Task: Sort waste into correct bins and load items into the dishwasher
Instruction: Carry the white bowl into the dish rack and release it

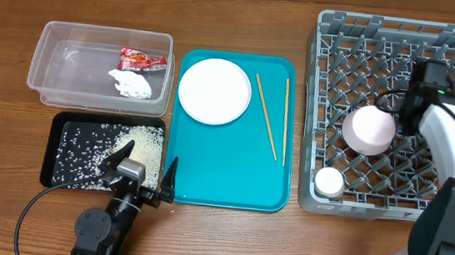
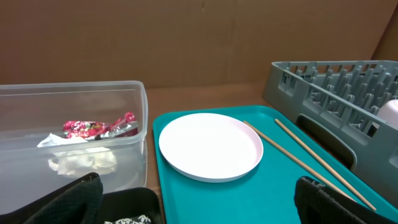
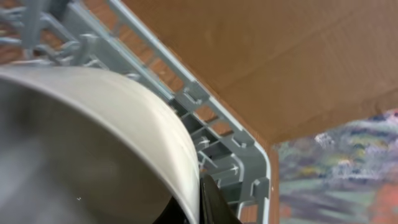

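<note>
My right gripper [image 1: 402,121] is above the right side of the grey rack [image 1: 336,37], at the rim of a white bowl. In the wrist view, the bowl's curved side fills the lower left of the frame. One dark finger [image 3: 211,202] lies against the rim; the other is hidden, so I cannot tell whether I am clamped on the bowl. A small white cup [image 1: 328,182] stands in the rack's near left corner. My left gripper [image 1: 149,163] hangs with its fingers spread wide and nothing between them, over the black tray [image 1: 51,152] of rice [image 1: 147,141] and the teal tray [image 1: 223,169]. The teal tray carries a white plate [image 1: 214,91] and two chopsticks [image 1: 267,119] lying apart. The red wrapper [image 1: 140,57] and tissue [image 1: 131,83] lie in the clear tub [image 1: 41,68].
</note>
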{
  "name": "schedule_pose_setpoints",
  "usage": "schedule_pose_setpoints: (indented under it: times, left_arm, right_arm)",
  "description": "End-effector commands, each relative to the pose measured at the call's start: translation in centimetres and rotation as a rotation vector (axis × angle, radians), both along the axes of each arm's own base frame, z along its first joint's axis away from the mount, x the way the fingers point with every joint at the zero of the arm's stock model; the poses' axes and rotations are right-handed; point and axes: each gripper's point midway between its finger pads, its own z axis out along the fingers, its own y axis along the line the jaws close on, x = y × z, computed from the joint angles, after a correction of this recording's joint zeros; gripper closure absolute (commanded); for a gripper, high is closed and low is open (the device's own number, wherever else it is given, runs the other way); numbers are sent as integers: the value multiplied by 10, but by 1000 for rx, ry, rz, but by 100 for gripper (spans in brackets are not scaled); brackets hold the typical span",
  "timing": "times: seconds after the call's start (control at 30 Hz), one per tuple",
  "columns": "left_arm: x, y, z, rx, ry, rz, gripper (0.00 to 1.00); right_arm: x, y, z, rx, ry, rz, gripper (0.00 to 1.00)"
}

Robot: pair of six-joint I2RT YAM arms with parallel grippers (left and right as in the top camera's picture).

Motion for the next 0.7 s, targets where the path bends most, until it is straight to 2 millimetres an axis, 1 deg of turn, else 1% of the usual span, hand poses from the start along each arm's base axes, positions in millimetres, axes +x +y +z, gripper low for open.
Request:
schedule_pose_setpoints:
  times: [0.0,0.27,0.37,0.5,0.67]
  left_arm:
    - [0,0,1,6,-11,-5,0]
    - [0,0,1,6,-11,-5,0]
    - [0,0,1,6,-11,-5,0]
    - [0,0,1,6,-11,-5,0]
    - [0,0,1,6,-11,-5,0]
  right_arm:
    - [12,20,-15,49,46,70,96]
    - [7,24,-16,55,92,78,96]
    - [6,18,-2,-36,89,60,96]
    - [6,10,11,-112,68,34,96]
    - [-4,-6,14,-125,106,-4,96]
